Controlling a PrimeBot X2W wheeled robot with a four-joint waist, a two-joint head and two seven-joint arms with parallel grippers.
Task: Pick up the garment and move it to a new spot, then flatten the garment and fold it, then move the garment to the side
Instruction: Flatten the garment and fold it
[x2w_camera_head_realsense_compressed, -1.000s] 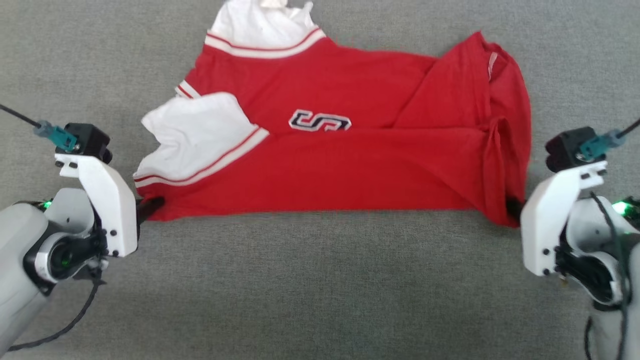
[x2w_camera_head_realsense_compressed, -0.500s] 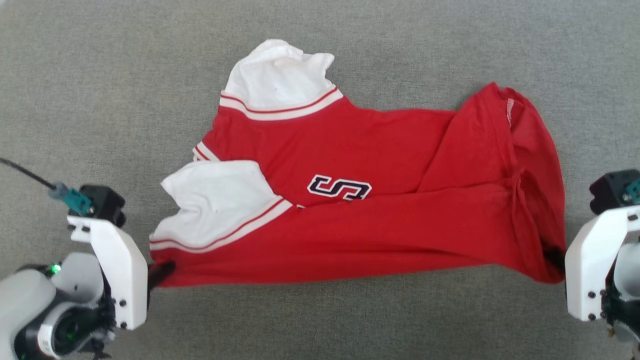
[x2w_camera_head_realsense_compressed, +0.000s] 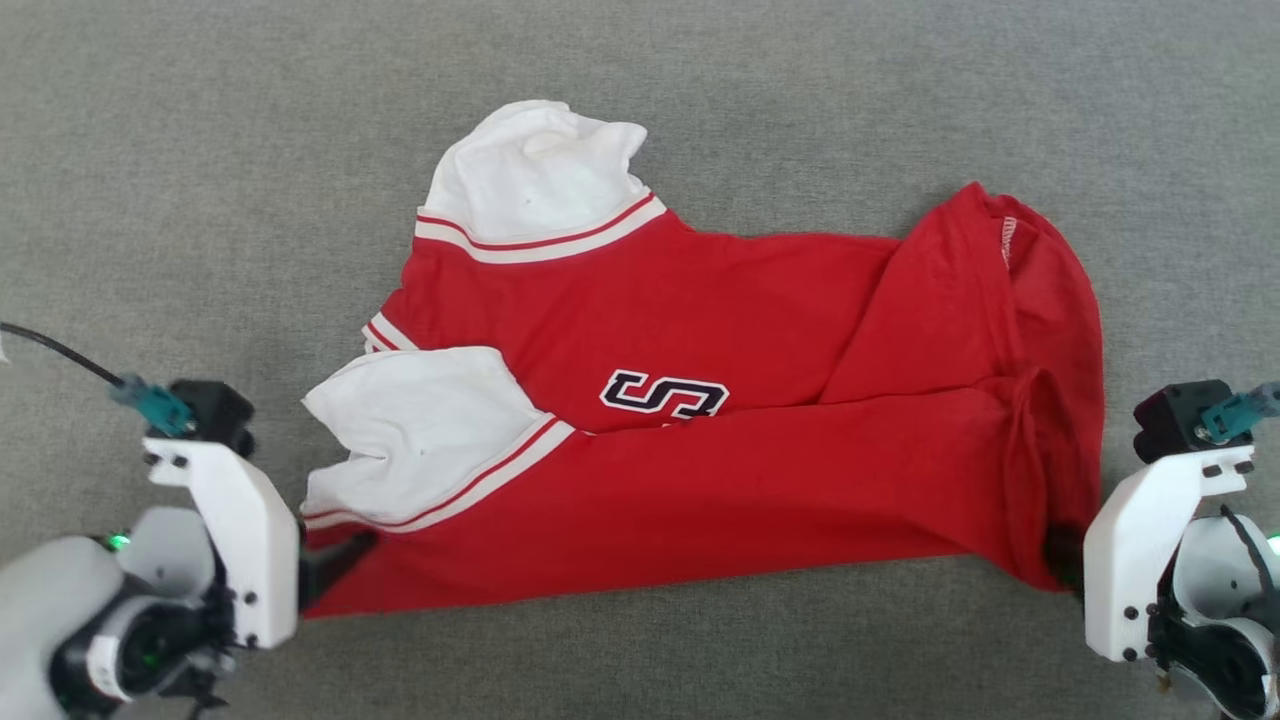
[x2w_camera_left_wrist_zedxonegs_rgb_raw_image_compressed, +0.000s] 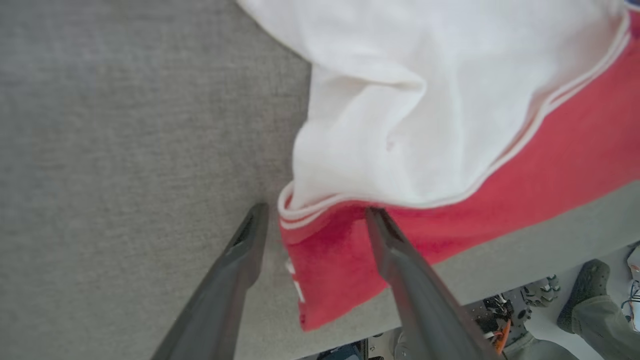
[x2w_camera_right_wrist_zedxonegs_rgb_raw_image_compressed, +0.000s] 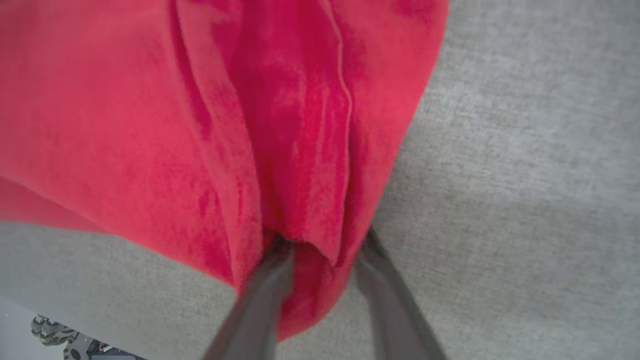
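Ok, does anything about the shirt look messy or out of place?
Yes. The garment isn't flat: its end by the right gripper is bunched into folds, the near white sleeve flops over the red body, and the far sleeve is crumpled.

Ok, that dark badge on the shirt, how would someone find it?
A red-and-white garment lies on the grey surface. Near the middle of its body, above a long fold, sits the badge: dark letter shapes outlined in white, the one dark mark on it.
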